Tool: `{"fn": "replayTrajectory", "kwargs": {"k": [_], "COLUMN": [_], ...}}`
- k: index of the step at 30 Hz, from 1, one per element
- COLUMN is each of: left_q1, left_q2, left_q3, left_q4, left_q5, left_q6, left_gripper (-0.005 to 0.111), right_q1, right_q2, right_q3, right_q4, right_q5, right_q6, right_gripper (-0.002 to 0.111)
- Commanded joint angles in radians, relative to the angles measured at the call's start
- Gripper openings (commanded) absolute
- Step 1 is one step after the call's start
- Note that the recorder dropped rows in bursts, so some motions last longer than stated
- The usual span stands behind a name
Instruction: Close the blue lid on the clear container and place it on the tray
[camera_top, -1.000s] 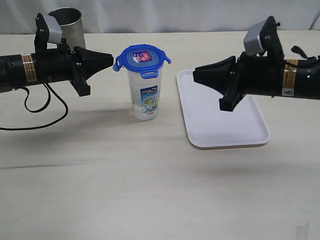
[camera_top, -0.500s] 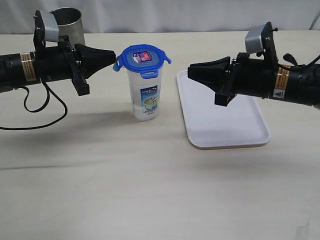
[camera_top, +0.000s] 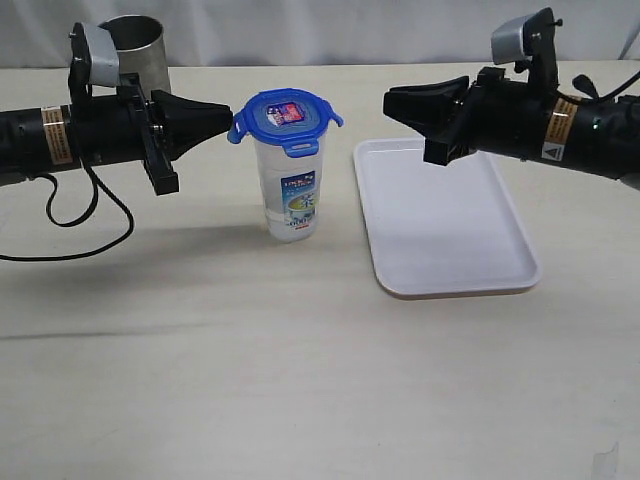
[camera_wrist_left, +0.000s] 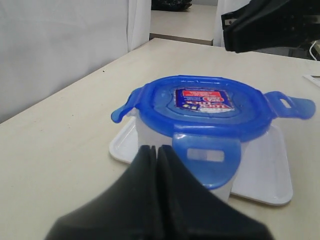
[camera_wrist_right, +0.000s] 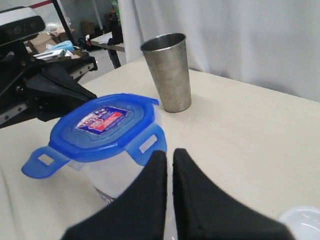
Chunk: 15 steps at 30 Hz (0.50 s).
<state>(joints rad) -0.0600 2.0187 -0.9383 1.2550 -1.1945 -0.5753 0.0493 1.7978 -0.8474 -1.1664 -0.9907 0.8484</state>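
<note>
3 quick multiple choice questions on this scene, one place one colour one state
1. Where does the clear container stand? A on the tray B on the table beside the tray C held in the air
2. What colour is the tray? A white B blue C grey
3. How is the left gripper? A open wide B shut, empty C shut on the container
Answers: 1 B, its base rests on the table, off the tray; 2 A, it is plain white; 3 B, its jaws meet with nothing between them.
</note>
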Motion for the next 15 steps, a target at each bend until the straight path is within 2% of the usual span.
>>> {"fn": "replayTrajectory", "kwargs": {"k": [1, 4, 7, 15], "left_q1": [-0.006, -0.006, -0.006, -0.006], "left_q2": [-0.001, -0.001, -0.001, -0.001], "left_q3": [-0.006, -0.006, -0.006, -0.006], "left_q4": [-0.003, -0.003, -0.003, -0.018], "left_q5": [-0.011, -0.011, -0.009, -0.009], "left_q6": [0.002, 0.002, 0.002, 0.002], "left_gripper": [0.0, 0.0, 0.0, 0.0], "right_q1": [0.013, 0.061, 0.143, 0.163], "right_q2": [0.003, 0.003, 0.003, 0.003], "right_q3": [-0.023, -0.037, -0.056, -0.069], "right_q4": [-0.089, -0.135, -0.133, -0.147], "right_q5": [0.025, 0.044, 0.157, 0.228], "right_q6": [0.008, 0.011, 0.007, 0.029], "right_gripper": [0.004, 0.004, 0.004, 0.004]}}
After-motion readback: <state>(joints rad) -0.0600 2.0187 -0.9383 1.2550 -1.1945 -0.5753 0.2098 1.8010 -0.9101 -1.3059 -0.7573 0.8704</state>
